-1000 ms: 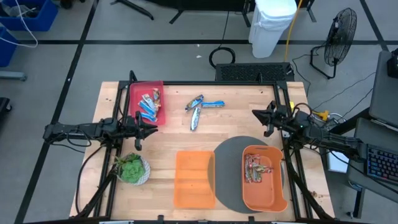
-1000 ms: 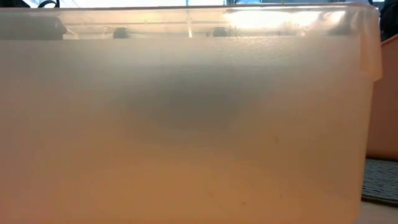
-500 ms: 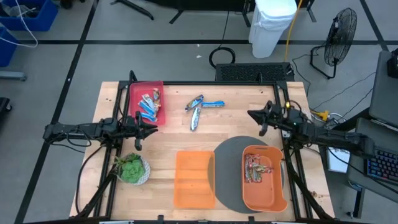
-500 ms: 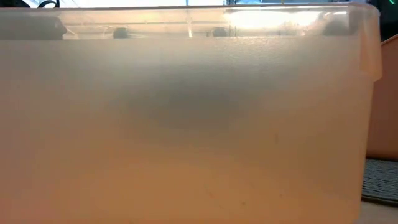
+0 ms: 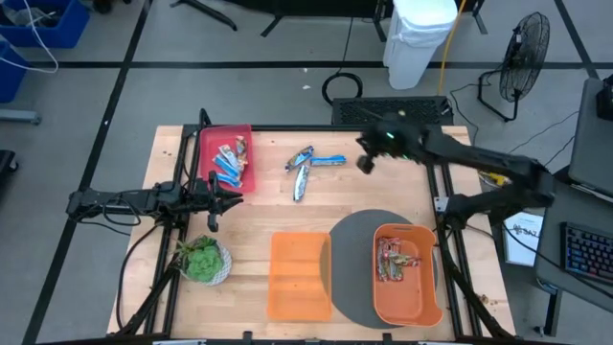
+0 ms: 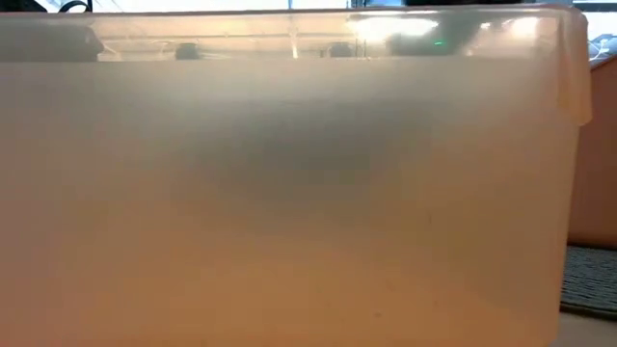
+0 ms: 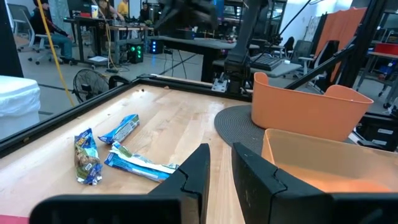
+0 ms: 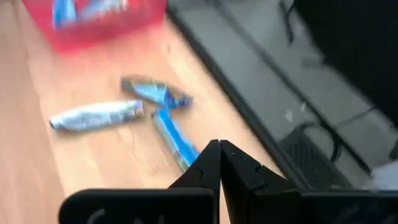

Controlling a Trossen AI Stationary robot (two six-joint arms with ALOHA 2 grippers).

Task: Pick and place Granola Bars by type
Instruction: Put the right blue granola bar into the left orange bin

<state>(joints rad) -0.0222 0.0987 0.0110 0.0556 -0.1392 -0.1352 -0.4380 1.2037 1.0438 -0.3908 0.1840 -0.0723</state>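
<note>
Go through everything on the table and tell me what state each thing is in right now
Right gripper: shut, empty, above the loose bars.
Left gripper: slightly open, empty, beside the red tray.
Loose bars: three lying flat on the wood.
Red tray: holds several bars.
Round orange bin: holds brownish bars.
Square orange bin: empty.

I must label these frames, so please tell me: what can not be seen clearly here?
- Low view: an orange bin wall fills it and hides the table.
- High view: bar types inside the orange tub and red tray are too small.
- Right wrist view: loose bars are blurred.
</note>
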